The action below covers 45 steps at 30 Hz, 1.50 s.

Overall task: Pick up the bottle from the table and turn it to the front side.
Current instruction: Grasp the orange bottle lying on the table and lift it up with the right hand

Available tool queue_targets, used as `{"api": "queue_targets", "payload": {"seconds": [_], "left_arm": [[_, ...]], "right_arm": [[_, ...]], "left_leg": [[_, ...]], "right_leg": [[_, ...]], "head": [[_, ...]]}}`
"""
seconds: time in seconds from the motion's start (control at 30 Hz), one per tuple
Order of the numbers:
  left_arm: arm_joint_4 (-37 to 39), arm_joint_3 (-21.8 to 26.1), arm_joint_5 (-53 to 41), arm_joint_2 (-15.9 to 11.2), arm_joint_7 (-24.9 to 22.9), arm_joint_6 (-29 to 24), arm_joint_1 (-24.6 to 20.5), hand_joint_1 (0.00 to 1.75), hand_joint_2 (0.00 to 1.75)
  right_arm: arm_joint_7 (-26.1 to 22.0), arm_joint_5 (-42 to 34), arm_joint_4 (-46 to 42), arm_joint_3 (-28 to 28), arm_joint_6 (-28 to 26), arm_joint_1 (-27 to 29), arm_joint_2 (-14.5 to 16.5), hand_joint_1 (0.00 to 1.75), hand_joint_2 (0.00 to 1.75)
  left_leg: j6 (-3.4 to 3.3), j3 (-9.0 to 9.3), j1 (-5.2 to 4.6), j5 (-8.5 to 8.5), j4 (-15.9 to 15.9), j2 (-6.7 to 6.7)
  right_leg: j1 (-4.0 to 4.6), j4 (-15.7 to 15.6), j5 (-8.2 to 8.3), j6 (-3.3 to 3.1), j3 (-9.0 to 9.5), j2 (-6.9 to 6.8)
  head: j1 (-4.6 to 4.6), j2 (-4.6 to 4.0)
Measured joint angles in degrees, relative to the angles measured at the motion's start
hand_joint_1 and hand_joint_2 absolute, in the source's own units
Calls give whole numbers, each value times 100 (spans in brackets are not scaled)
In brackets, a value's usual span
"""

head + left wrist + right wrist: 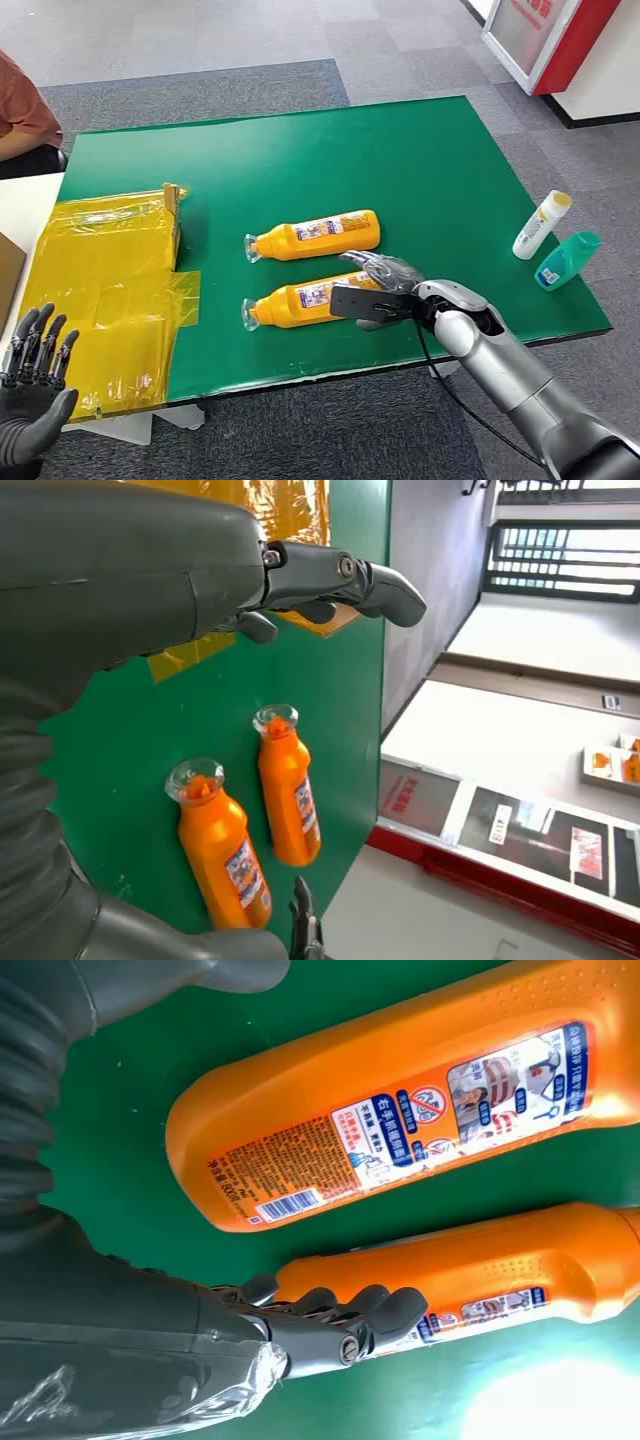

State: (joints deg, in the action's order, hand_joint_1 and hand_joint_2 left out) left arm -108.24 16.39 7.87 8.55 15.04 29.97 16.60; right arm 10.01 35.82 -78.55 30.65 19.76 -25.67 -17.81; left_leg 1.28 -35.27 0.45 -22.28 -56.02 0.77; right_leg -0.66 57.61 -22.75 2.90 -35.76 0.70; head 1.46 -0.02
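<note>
Near bottle [306, 300] lies flat, long axis L–R, cap to L; R hand [381, 285] fingers draped on base, grip unclear; L hand [34, 385] spread, empty.

Bright even light is falling across my head view, everything sharp. Glare is shining off the yellow plastic sheet [106, 290]. A white hotspot is blowing out the green mat [543, 1410] at my right wrist.
</note>
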Motion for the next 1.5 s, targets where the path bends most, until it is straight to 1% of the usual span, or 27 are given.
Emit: {"api": "queue_targets", "payload": {"seconds": [0.33, 0.83, 0.9, 1.0, 1.1, 1.2, 1.3, 1.5], "left_arm": [[0, 9, 0, 0, 0, 2, 0, 0, 175], [0, 33, 6, 0, -7, 5, 0, 0, 175], [1, 19, 4, 5, -16, 63, 2, 0, 175], [5, -130, -186, 35, 155, 139, 39, 0, 175], [-1, -454, -650, 35, 440, -118, 143, 0, 175], [-5, -781, -841, -42, 504, -401, 218, 0, 175], [-15, -908, -851, -125, 505, -474, 265, 0, 175], [-118, -1038, -968, -220, 514, -420, 453, 0, 175]], "right_arm": [[0, 0, 56, 121, -15, -4, 28, 0, 175], [-2, 1, 63, 164, -17, -7, 40, 0, 175], [1, 34, 131, 172, -45, -17, 102, 0, 175], [4, 232, 517, 170, -266, -87, 337, 0, 175], [0, 500, 932, 126, -460, -150, 562, 0, 175], [-21, 692, 1223, -2, -485, -179, 722, 0, 175], [-55, 770, 1426, -157, -514, -180, 811, 0, 175], [-72, 857, 1642, -397, -558, -99, 866, 0, 175]], "left_leg": [[0, 0, 0, -1, 0, 0], [0, 0, 0, -1, 0, 0], [0, 0, 0, -1, 0, 0], [1, 1, 0, -1, 0, -2], [1, 1, 0, 0, 0, -1], [0, 1, 0, 0, 0, 0], [0, 2, 0, 0, 0, -1], [0, 1, 0, -1, 0, -1]], "right_leg": [[0, 0, 0, 0, -1, 0], [0, 0, 0, 0, -1, 0], [0, 0, 0, 0, -1, 0], [1, 0, 0, -1, -2, 2], [0, 0, 0, 0, -2, 0], [0, 0, 0, 0, -1, -1], [0, 0, 0, 0, -1, 0], [0, 0, -1, 0, -2, 0]], "head": [[-1, 0], [0, 0], [1, 0], [-1, 0], [0, 0], [0, 0], [0, 0], [0, 0]]}}
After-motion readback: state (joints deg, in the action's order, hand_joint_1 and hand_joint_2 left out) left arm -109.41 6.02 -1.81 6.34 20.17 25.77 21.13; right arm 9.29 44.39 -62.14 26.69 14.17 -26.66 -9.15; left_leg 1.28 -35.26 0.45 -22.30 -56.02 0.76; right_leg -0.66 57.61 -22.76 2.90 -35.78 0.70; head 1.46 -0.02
